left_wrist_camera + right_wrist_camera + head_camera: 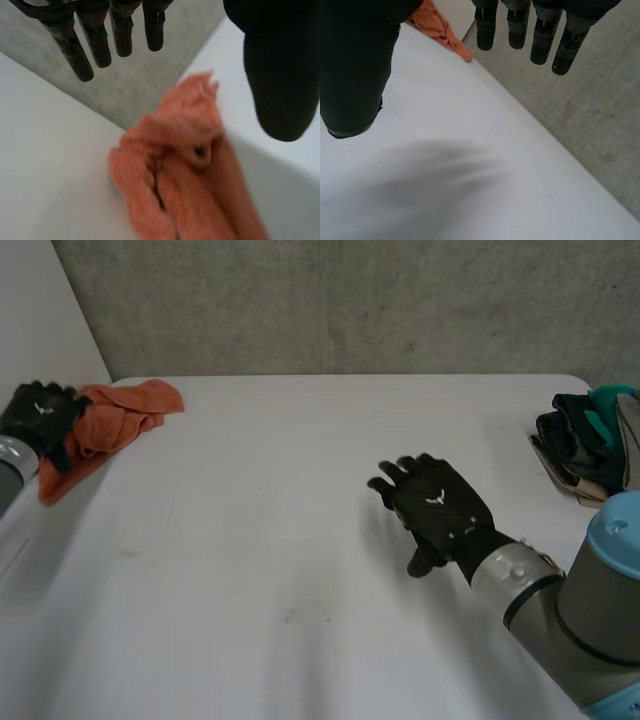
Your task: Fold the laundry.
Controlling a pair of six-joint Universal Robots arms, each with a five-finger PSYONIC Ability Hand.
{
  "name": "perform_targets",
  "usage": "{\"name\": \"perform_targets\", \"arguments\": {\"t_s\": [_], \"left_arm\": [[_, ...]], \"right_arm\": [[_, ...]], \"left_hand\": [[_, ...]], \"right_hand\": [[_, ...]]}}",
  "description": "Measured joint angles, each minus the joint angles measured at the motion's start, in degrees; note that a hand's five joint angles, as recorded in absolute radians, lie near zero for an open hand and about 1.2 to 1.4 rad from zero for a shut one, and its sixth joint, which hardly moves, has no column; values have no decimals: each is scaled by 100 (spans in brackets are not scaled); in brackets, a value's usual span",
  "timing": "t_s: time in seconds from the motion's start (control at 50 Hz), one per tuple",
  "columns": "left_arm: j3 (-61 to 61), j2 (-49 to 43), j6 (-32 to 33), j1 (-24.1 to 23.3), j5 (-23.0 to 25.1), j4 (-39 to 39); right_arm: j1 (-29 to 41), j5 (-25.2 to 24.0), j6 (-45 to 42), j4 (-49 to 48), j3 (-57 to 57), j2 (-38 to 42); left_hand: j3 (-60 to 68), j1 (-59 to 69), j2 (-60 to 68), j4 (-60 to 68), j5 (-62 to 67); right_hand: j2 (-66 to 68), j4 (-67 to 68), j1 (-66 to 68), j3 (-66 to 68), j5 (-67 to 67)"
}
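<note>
A crumpled orange terry cloth (115,420) lies bunched at the white counter's (300,520) far left corner, beneath the left robot hand (40,415), fingers straight, gripping nothing. The right robot hand (435,505) hangs open mid-counter. So near the edge, a clumsy grab could drag the cloth off.

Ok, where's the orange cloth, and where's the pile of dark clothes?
orange cloth (125,415), head view, its bunched middle.
pile of dark clothes (575,445), head view, its black part.
</note>
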Motion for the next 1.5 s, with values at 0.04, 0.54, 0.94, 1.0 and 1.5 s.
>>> {"name": "perform_targets", "arguments": {"t_s": [0.04,0.54,0.94,1.0,1.5], "left_arm": [[321,-353,162,54,56,28],[3125,-2698,152,131,413,124],[1336,-1098,-164,-622,101,2009],[824,-565,-402,-879,70,2137],[-2822,1945,-3510,-5242,-43,1921]], "right_arm": [[-21,25,-11,0,72,0],[-79,-26,-5,-12,257,9],[-82,68,-5,-12,209,92],[-85,78,-2,-12,203,79],[-836,1181,66,-8,-232,-69]], "left_hand": [[0,0,0,0,-2],[2444,2473,2421,2416,2380],[5445,5206,5463,5459,5273],[5445,5206,5464,5459,5274],[-9,-78,-49,-88,-128]], "right_hand": [[0,0,0,0,0],[0,0,0,0,0],[0,0,0,0,0],[0,0,0,0,0],[0,0,0,0,0]]}}
